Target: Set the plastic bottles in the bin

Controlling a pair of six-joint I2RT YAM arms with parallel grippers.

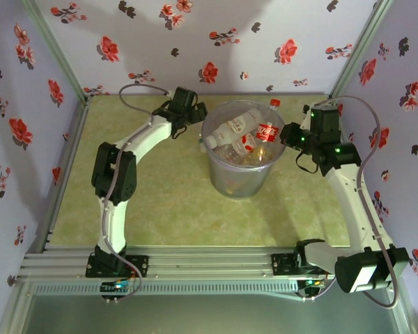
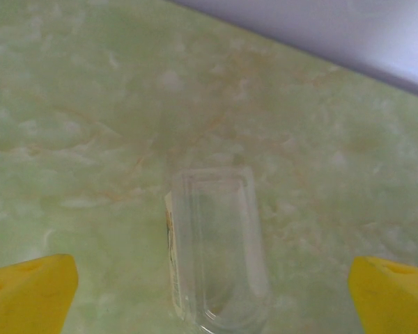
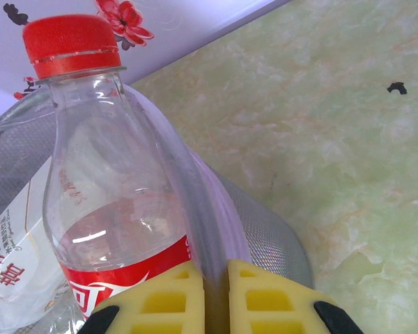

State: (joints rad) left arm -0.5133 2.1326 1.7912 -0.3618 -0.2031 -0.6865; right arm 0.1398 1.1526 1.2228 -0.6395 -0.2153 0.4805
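Noted: right gripper (image 3: 216, 296) pinches the bin (image 1: 240, 182) rim at 3 o'clock, plastic bottles (image 1: 240, 129) inside; left gripper (image 1: 195, 115), fingers (image 2: 28, 289) spread wide at 10 o'clock, hangs over a clear bottle (image 2: 219, 257) on the table (image 1: 160, 202); risk: a right-arm tug tips the bin.

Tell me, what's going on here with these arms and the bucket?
Two robot arms are putting plastic bottles into a bin. The right tool is shut on the bin's rim, and several bottles are already inside, with a red-capped bottle leaning at that rim. The left tool is wide open over what looks like a clear bottle lying on the table.
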